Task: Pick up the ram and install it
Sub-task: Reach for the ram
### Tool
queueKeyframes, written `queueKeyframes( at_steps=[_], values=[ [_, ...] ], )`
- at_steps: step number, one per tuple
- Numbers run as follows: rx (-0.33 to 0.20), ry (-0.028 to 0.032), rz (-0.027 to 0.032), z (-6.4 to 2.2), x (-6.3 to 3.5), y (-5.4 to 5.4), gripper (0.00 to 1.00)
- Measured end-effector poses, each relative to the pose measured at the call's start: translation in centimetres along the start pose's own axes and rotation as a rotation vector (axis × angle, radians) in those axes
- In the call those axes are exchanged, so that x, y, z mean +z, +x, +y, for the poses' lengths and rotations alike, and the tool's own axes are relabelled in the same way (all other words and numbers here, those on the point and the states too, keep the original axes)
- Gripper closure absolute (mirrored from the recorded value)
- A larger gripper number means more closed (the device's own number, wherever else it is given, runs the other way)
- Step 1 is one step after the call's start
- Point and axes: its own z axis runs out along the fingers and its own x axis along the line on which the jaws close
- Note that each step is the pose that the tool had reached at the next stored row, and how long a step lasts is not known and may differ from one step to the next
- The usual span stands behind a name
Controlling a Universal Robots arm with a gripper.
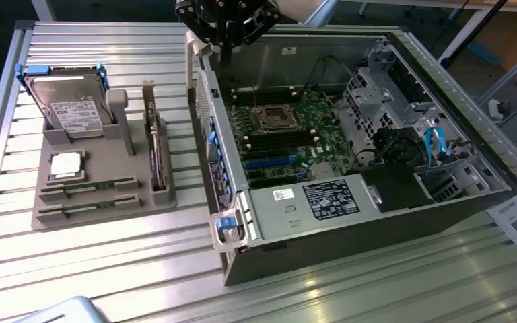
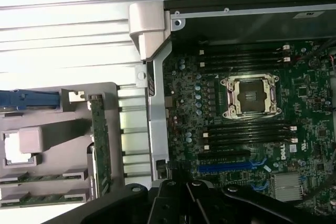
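Observation:
Two green ram sticks (image 1: 89, 184) (image 1: 86, 204) lie one behind the other in slots at the front of the grey holder (image 1: 106, 158), on the exterior view's left. In the wrist view the same ram sticks (image 2: 38, 178) (image 2: 44, 198) sit in that holder (image 2: 63, 129). My gripper (image 1: 225, 60) hangs shut and empty high over the left wall of the open computer case (image 1: 207, 101), next to the holder. Its dark body (image 2: 185, 195) shows in the wrist view. The motherboard's dark memory slots (image 2: 245, 131) flank the empty CPU socket (image 2: 249, 96).
The holder also carries a hard drive (image 1: 72, 108) with blue rails, a square silver CPU (image 1: 66, 165) and a dark upright expansion card (image 1: 155, 151). Inside the case are a drive cage (image 1: 375, 94), blue cables (image 1: 436, 145) and a power supply (image 1: 330, 198). A ribbed metal table (image 1: 88, 269) carries everything.

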Motion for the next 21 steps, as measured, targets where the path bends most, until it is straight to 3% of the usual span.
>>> queueKeyframes(
  at_steps=[6,18,21],
  values=[
    [0.000,0.0000,-0.0001,-0.21,-0.07,2.8,0.90],
    [0.000,0.0000,0.0000,-0.51,-0.17,6.6,0.90],
    [0.000,0.0000,0.0000,-0.63,-0.21,8.2,0.90]
  ],
)
